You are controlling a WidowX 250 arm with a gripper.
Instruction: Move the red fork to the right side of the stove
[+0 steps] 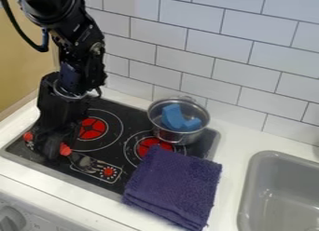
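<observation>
the gripper [46,148] hangs low over the stove [133,118], toward nine o'clock; red bits show at either side of it, most likely two parts of the red fork's handle, its middle hidden; whether the claw is apart or clamped on the fork, i cannot tell; the step in hand looks to be the pick-up, so a firm, central grip should come first, then a straight lift; carry it toward three o'clock, high enough to clear the rim of the metal pot [178,135], then lower it level into the narrow strip between pot and folded purple towel [176,183]; a low pass could snag the cloth or nudge the pot; the pot sits at the stove's two o'clock with a blue piece [173,117] inside; the grey sink [247,197] lies beyond the towel, toward three o'clock
</observation>
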